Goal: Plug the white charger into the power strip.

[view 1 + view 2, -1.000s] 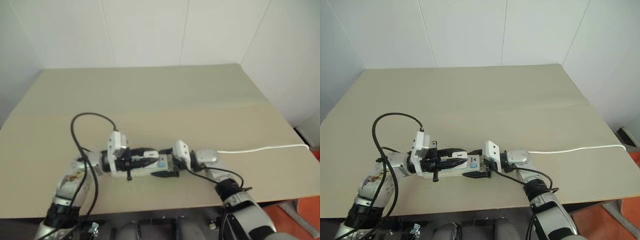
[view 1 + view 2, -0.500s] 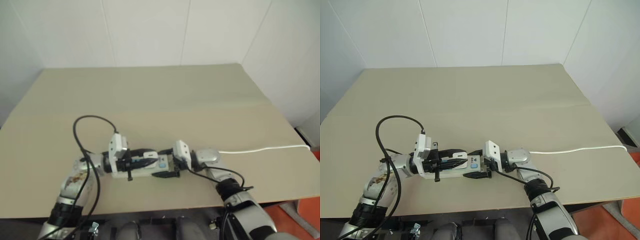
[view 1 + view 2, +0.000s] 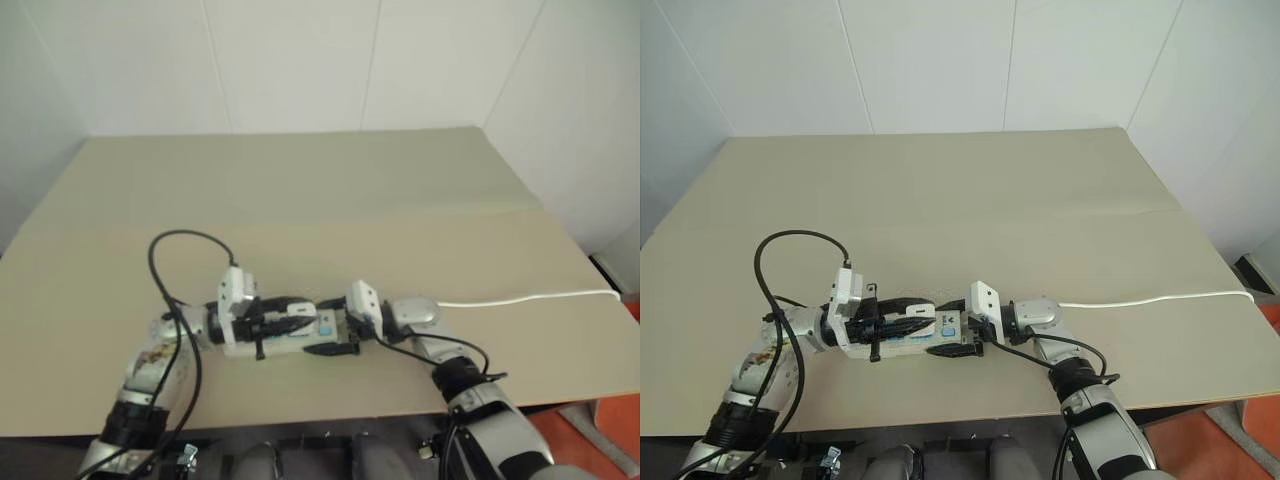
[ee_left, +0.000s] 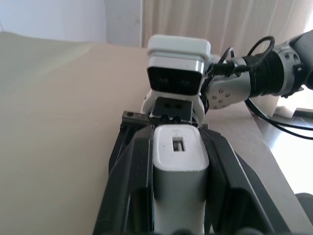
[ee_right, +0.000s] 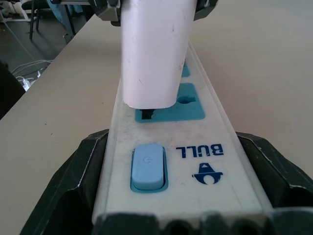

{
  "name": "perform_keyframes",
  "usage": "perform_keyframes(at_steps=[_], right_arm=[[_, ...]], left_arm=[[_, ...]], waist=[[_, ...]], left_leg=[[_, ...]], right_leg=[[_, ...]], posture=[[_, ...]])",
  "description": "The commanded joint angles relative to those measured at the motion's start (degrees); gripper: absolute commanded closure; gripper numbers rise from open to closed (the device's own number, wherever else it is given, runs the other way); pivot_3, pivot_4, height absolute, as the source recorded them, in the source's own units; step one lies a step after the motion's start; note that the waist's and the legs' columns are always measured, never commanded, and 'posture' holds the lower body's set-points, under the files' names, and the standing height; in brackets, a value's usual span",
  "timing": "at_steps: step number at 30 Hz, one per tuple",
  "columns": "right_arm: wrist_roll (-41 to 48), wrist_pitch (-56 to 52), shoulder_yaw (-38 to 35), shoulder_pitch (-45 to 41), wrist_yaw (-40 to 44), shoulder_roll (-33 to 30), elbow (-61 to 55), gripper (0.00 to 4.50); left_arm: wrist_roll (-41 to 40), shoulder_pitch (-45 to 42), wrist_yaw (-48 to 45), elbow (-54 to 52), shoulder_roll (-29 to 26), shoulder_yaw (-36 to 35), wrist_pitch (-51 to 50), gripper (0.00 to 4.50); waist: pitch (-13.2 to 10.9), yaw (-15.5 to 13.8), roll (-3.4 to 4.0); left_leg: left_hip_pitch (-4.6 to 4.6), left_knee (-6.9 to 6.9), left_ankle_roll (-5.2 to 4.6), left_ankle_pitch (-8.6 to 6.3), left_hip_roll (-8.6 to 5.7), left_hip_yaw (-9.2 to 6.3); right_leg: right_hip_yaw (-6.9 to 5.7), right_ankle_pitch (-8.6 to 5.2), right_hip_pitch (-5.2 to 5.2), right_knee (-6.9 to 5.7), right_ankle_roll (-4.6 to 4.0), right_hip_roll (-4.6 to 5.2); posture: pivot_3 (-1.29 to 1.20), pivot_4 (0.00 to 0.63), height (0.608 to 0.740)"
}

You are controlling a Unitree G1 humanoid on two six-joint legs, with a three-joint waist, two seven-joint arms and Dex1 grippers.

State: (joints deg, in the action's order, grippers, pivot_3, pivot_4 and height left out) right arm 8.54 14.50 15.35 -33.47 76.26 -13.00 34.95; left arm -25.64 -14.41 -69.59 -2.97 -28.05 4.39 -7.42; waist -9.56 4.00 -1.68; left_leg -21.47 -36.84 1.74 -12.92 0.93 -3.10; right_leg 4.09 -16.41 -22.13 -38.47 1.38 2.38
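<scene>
One white charger (image 5: pixel 155 49), pinched in the closed left jaws, prongs right at the slots of the socket next to the switch (image 5: pixel 146 166), not fully seated. One power strip (image 5: pixel 195 147), clasped at its switch end by the wide-spread right jaws, near the front edge of the surface (image 3: pixel 350 190). One switch, one cord (image 3: pixel 530 297). Hardly moved since a second ago; probably still to do: pressing home.

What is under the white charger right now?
Under the white charger lies the power strip, at the blue socket nearest its switch. The prongs are hidden, so seating is unclear.
</scene>
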Motion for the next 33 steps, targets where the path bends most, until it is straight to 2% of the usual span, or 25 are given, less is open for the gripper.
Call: perform_keyframes(at_steps=[1, 13, 23, 33], right_arm=[[-2.22, -1.15, 2.57, 1.11, 1.70, -0.99, 0.51, 1.07], [-2.15, -1.71, 2.72, 1.25, 2.03, -1.41, -0.06, 1.07], [-2.01, -2.09, 2.90, 0.75, 2.62, -1.87, 0.24, 1.07], [-1.85, -2.29, 3.10, 0.86, 2.34, -2.23, -0.15, 1.07]], left_arm=[[1.57, 1.83, -1.33, 1.68, -1.09, 1.35, 0.86, 3.47], [1.83, 2.07, 0.12, 6.48, -0.70, 0.27, 3.56, 3.47], [2.42, 5.90, -3.27, 8.94, -3.64, 0.90, 6.89, 3.47], [3.58, 3.47, -5.17, 13.95, -4.32, 1.75, 10.72, 3.47]], waist=[[0.00, 0.01, 0.01], [0.02, -0.02, 0.03], [0.11, 0.19, 0.11], [0.24, 0.18, 0.30]], left_leg=[[0.00, 0.01, 0.00, 0.00, 0.00, 0.00], [0.01, 0.03, -0.01, -0.01, 0.01, 0.00], [0.07, 0.11, -0.01, -0.01, 0.03, 0.02], [0.17, 0.14, -0.01, -0.01, 0.03, 0.09]], right_leg=[[0.00, 0.00, 0.00, 0.01, 0.00, 0.00], [0.00, 0.00, 0.01, 0.03, 0.00, 0.00], [0.02, 0.00, 0.02, 0.05, 0.00, -0.01], [0.05, 0.00, 0.08, 0.05, 0.00, -0.02]], posture=[[0.00, 0.150, 0.740], [0.00, 0.150, 0.740], [0.00, 0.150, 0.740], [0.00, 0.150, 0.740]])
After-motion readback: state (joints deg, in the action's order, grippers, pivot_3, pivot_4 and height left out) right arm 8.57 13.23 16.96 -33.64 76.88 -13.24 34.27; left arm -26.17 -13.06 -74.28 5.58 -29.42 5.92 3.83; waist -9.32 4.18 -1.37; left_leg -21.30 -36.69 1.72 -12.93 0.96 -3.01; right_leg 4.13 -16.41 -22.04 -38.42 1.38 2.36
